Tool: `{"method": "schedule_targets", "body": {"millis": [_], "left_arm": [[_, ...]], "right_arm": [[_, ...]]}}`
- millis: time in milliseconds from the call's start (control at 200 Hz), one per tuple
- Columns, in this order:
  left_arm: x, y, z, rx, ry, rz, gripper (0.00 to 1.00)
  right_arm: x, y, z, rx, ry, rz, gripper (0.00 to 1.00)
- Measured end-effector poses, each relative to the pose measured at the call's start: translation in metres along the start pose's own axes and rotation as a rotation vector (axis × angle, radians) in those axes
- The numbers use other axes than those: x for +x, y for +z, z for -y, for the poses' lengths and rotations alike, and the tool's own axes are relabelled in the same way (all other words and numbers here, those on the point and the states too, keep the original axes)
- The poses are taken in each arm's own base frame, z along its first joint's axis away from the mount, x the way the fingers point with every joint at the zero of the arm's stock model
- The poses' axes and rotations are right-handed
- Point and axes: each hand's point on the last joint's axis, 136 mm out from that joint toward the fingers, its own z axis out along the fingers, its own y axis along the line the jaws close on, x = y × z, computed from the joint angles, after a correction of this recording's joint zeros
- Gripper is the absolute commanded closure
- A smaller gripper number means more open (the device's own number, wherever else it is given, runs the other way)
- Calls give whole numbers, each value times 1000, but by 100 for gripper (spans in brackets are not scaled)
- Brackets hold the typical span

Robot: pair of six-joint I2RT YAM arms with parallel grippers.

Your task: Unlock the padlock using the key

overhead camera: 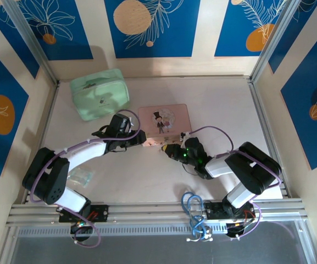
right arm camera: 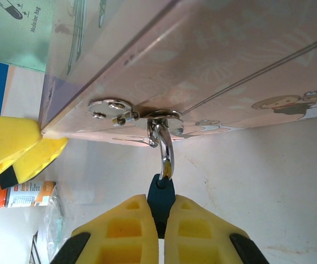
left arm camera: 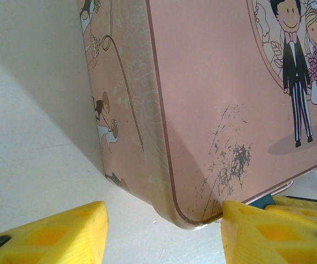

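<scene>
The padlock (right arm camera: 161, 192) has a small blue body, and its silvery shackle (right arm camera: 167, 148) hooks through the metal hasp (right arm camera: 114, 109) on the pink tin's (right arm camera: 213, 66) front wall. My right gripper (right arm camera: 161, 225) is shut on that blue body, its yellow fingers pressed to both sides. From above, the right gripper (overhead camera: 170, 149) sits at the front edge of the tin (overhead camera: 163, 118). My left gripper (left arm camera: 163, 234) stands open around the tin's near left corner (left arm camera: 191, 214); one finger (left arm camera: 268, 231) touches the tin's edge, the other (left arm camera: 59, 234) is apart from it. The key is out of view.
A mint-green case (overhead camera: 99, 94) lies at the back left. A clear plastic bag (overhead camera: 81, 176) rests beside the left arm's base. Blue cables (overhead camera: 194, 212) loop by the right arm's base. A small orange-labelled pack (right arm camera: 29, 193) lies on the table.
</scene>
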Motion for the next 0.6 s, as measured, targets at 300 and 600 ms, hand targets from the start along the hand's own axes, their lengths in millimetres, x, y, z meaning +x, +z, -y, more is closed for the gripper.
{"method": "schedule_targets", "body": {"millis": [300, 600], "left_arm": [[0, 0, 0, 2, 6, -2, 47], [0, 0, 0, 2, 6, 0, 48]], "right_arm": [[2, -1, 0, 15, 31, 41, 100], [-4, 0, 1, 13, 81, 74, 100]]}}
